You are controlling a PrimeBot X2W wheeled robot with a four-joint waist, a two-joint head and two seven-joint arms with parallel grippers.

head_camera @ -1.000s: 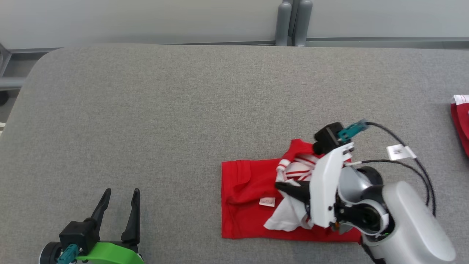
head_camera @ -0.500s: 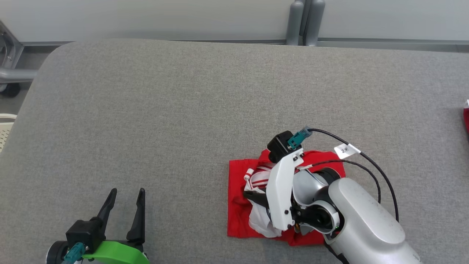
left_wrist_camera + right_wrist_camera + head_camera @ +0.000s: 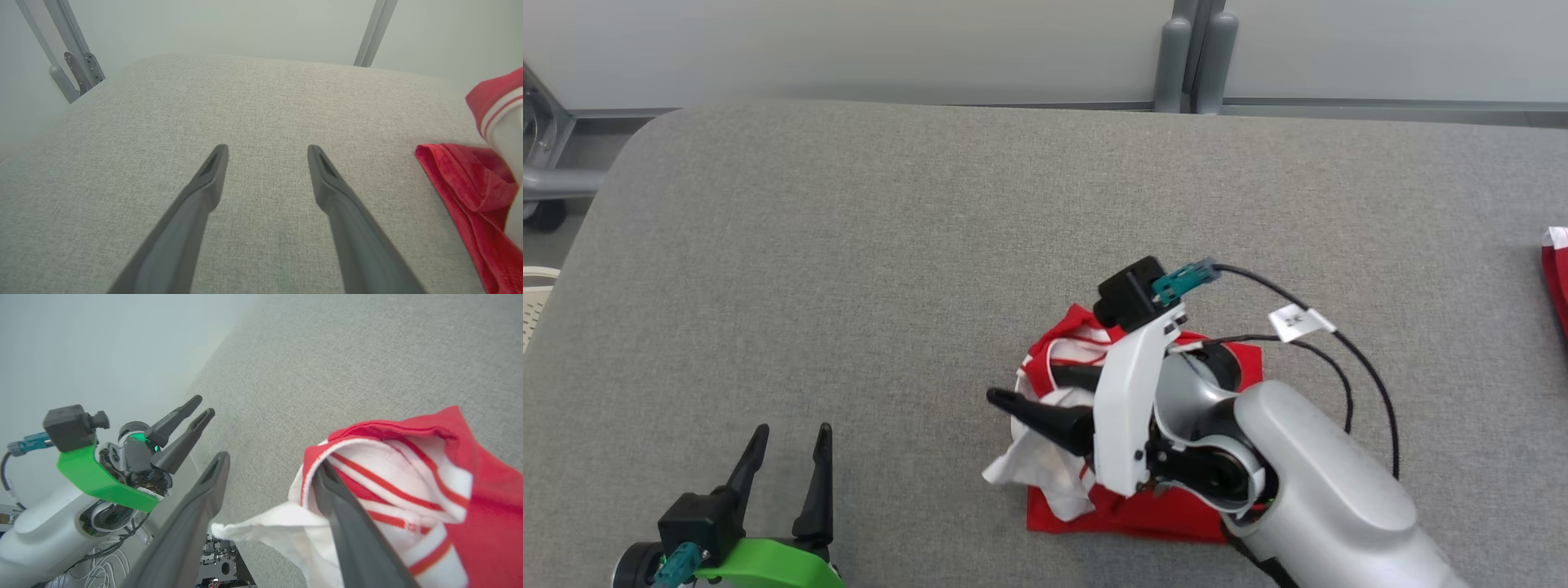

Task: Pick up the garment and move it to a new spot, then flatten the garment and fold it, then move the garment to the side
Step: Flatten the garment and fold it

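Right gripper (image 3: 1025, 385), fingers spread apart and clamping nothing, lies sideways over the garment (image 3: 1129, 516) with its tips pointing toward the robot's left. In the right wrist view, one finger of this gripper (image 3: 271, 463) is tucked into a fold of the garment (image 3: 408, 477), under a red-edged hem. The other finger is bare, and a flap of white cloth hangs across the gap between the two.

The garment is red with a white part striped in red. It sits bunched in a loose heap on the grey fabric-covered table (image 3: 849, 245), near the front edge and a little right of centre. Its white flap spills out on the left side of the heap, and a flat red edge lies along the front.

A black cable (image 3: 1347, 359) with a white tag loops from the right wrist over the table beside the heap.

The left gripper (image 3: 792, 433) is at the lower left, well apart from the garment, its fingers also spread and holding nothing. In the left wrist view it (image 3: 267, 149) is above bare grey fabric, with the garment (image 3: 470, 179) at the right edge.

A second red cloth (image 3: 1556, 273) lies at the far right edge of the table. Two grey posts (image 3: 1192, 57) stand behind the table.
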